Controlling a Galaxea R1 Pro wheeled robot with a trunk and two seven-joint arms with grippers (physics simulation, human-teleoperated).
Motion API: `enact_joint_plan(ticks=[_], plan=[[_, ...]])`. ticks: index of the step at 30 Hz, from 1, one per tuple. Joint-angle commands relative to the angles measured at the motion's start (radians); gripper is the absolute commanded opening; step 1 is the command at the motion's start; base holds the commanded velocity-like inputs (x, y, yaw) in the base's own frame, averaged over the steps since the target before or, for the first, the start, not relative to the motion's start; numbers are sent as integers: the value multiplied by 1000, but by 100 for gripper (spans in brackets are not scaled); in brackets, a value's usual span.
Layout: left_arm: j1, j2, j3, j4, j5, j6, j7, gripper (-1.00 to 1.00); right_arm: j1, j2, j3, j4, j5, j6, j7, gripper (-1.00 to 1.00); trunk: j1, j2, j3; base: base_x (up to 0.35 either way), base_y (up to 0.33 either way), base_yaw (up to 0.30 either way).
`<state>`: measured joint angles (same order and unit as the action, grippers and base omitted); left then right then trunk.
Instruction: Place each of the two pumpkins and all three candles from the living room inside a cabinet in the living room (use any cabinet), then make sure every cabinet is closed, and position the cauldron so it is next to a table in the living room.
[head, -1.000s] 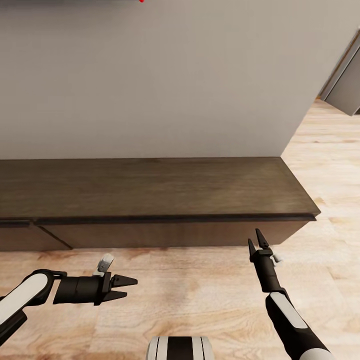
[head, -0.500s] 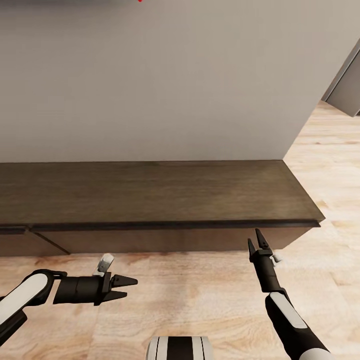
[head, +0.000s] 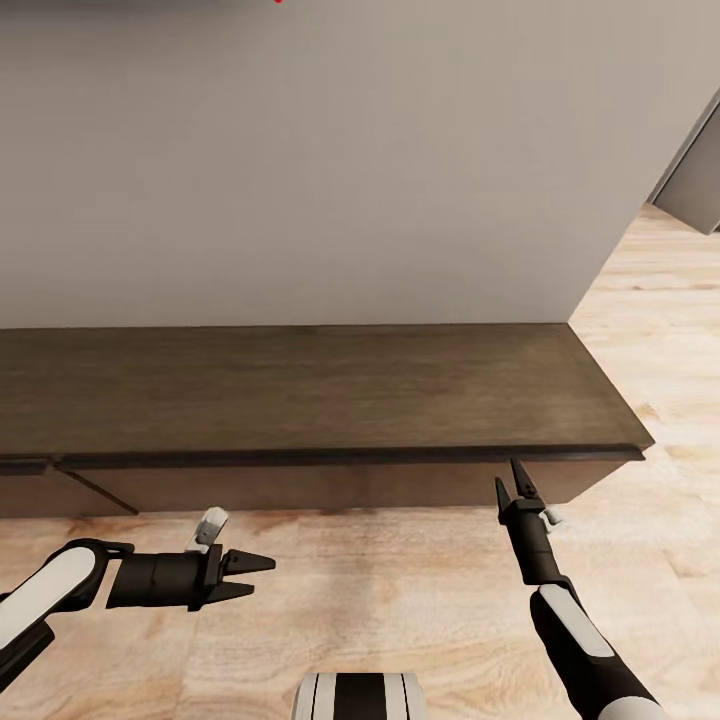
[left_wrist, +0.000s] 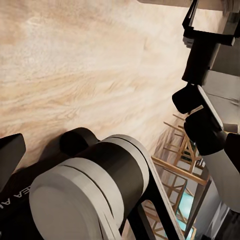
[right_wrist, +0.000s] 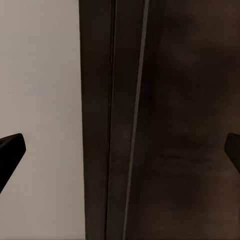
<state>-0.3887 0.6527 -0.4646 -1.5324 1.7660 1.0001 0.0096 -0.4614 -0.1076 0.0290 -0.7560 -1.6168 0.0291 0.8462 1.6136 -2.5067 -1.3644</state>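
Observation:
The cabinet (head: 300, 390), a long low dark-brown console, runs along the grey wall ahead, and its drawer fronts look shut. My left gripper (head: 262, 576) hangs open over the wooden floor in front of it, pointing right, holding nothing. My right gripper (head: 508, 474) is open and empty, with its tips just short of the cabinet's front edge near its right end. In the right wrist view the cabinet's edge (right_wrist: 130, 125) lies between my spread fingertips (right_wrist: 10, 150). The pumpkins, candles and cauldron are out of view.
Light wooden floor (head: 400, 580) lies between me and the cabinet and continues past its right end (head: 670, 330). A grey wall (head: 300, 150) rises behind the cabinet. A grey unit (head: 695, 180) stands at the far right. The left wrist view looks at the floor (left_wrist: 75, 65) and my own body.
The whole head view has shifted a little, so the cabinet sits slightly lower and further right in the picture: the camera moved. Both arms hold the same pose.

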Motion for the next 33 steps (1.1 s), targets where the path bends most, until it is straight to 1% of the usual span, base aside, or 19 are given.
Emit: enact_joint_plan(ticks=[1,33], plan=[[-1,1,-2,0,3,1,1,100,0,-1,3,0,-9,3,4,100,0,0,-1,18,0,0],[-1,1,-2,0,4,2,1,100,-1,0,3,1,-9,3,2,100,0,0,-1,24,0,0]])
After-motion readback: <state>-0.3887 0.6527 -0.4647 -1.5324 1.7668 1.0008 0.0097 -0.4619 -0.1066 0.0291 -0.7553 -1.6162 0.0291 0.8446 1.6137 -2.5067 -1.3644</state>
